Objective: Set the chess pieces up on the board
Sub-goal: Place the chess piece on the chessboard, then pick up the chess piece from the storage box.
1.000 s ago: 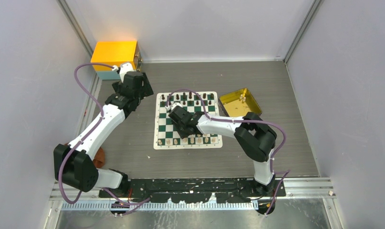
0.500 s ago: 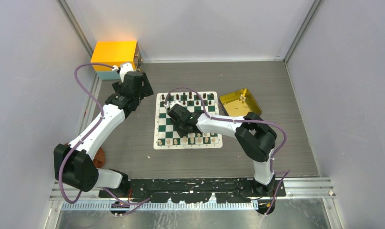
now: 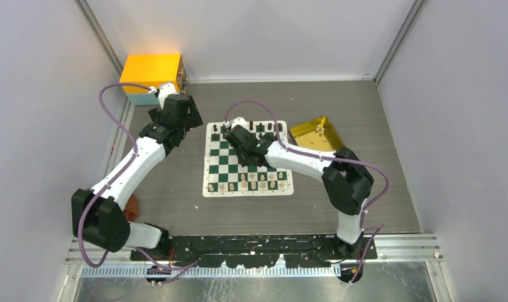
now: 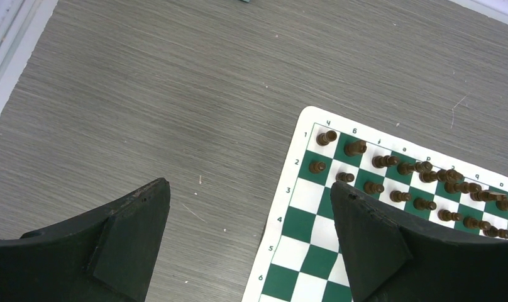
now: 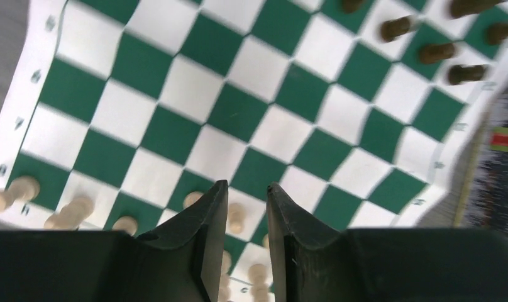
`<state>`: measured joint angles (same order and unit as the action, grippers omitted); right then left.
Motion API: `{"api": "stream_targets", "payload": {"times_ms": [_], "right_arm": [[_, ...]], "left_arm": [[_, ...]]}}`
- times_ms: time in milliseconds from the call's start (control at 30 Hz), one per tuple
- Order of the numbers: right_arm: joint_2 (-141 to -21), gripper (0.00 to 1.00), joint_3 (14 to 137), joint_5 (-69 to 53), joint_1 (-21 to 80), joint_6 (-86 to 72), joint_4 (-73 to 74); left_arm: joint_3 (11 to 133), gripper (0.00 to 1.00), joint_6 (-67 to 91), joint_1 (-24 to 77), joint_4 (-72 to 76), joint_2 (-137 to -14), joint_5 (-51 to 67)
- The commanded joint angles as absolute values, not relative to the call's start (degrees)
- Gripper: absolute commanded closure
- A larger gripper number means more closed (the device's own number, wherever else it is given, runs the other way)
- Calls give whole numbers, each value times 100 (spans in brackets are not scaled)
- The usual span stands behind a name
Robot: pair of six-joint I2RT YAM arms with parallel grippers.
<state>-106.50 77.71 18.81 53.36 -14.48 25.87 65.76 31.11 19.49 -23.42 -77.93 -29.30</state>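
The green and white board (image 3: 221, 170) lies mid-table. Dark chess pieces (image 3: 264, 129) fill its far rows, and pale ones (image 3: 251, 185) line its near edge. My right gripper (image 3: 237, 136) hovers above the middle of the board. In the right wrist view that gripper (image 5: 246, 189) is open by a narrow gap with nothing in it; pale pieces (image 5: 236, 217) show on the board (image 5: 239, 113) below, dark ones (image 5: 437, 51) farther off. My left gripper (image 4: 248, 207) is wide open and empty over the bare table, just left of the board (image 4: 302, 226) and its dark pieces (image 4: 396, 167).
A shiny gold tray (image 3: 317, 134) with a few pieces in it sits off the board's far right corner. A yellow box (image 3: 152, 70) stands in the back left corner. A small orange object (image 3: 133, 206) lies by the left arm's base. Walls enclose the table.
My right gripper has travelled over the middle of the board toward its far rows, its gap unchanged. The left arm has not moved.
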Motion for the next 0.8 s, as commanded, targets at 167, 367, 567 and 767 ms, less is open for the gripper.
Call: {"api": "stream_targets", "payload": {"times_ms": [167, 367, 567, 767], "right_arm": [[-9853, 64, 8320, 3451, 3920, -2179, 3083], [-9966, 63, 8374, 3770, 2918, -2822, 3513], [-10074, 63, 8057, 3529, 2038, -3306, 3351], [-10348, 63, 8030, 3275, 1456, -3460, 3270]], "left_arm": [[6717, 2, 3155, 1916, -2128, -7787, -2909], [6714, 2, 3150, 1916, -2124, -7778, -2905], [6723, 1, 3135, 1916, -2133, -7783, -2908], [6770, 2, 3123, 1916, -2139, -7820, -2918]]}}
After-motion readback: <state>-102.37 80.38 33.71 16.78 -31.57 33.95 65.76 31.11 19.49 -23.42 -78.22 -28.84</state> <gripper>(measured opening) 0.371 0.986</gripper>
